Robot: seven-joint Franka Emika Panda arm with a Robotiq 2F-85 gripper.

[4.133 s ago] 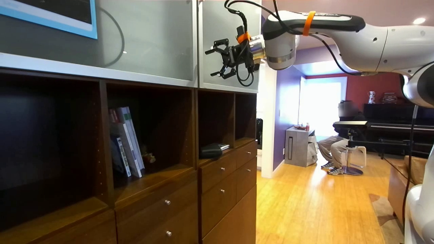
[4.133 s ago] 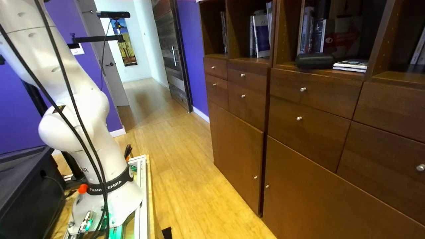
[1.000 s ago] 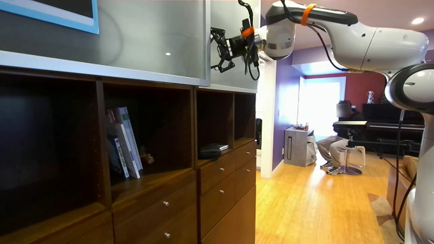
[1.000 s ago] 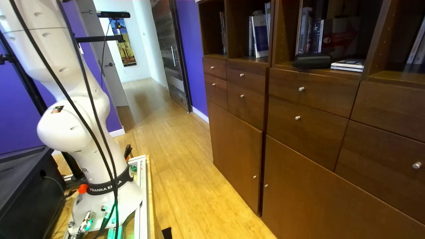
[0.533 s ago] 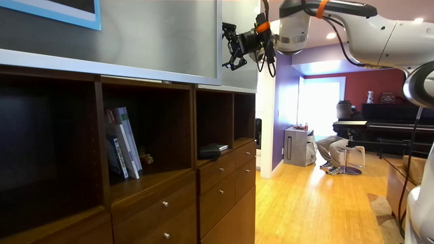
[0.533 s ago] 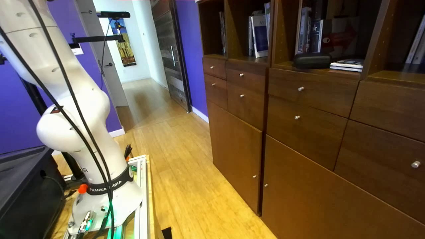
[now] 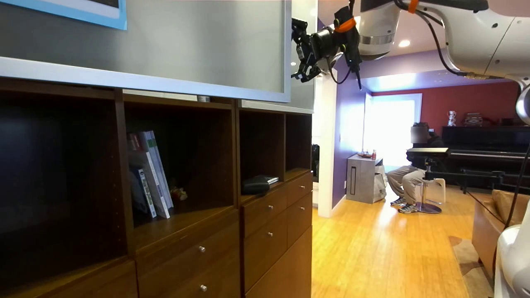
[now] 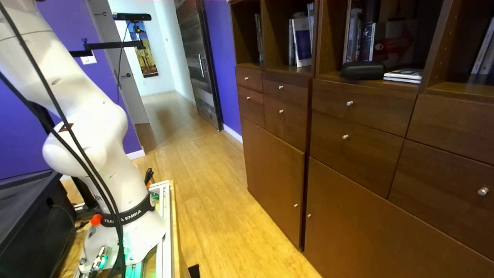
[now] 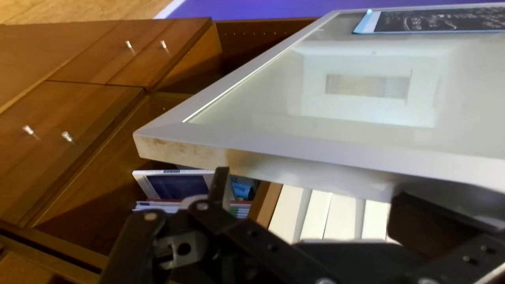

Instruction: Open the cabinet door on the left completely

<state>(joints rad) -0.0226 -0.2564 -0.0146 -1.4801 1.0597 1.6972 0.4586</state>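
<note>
The cabinet door [image 7: 198, 49], a wide frosted grey-green glass panel in a silver frame, stands swung out from the cabinet front. A gap shows under its bottom rail. In the wrist view the cabinet door [image 9: 256, 106] fills the upper right, its free side edge crossing in front of the fingers. My gripper [image 7: 294, 51] is at that free edge, fingers spread wide, one above the other. In the wrist view my gripper [image 9: 311, 189] has its right finger [image 9: 414, 221] up against or just behind the edge; exact contact is unclear. The door and gripper are out of the other exterior picture.
The narrower frosted panel [image 7: 301, 91] stays flush behind the gripper. White panels [image 9: 335, 213] show inside the opening. Dark shelves with books [image 7: 155, 174] and drawers [image 7: 265, 248] lie below. The robot base [image 8: 123, 231] stands on a cart facing the cabinet.
The door's free edge has swung outward from the cabinet, moving right in the exterior view. A gap has opened beneath it. My gripper and arm have moved back along with the edge.
</note>
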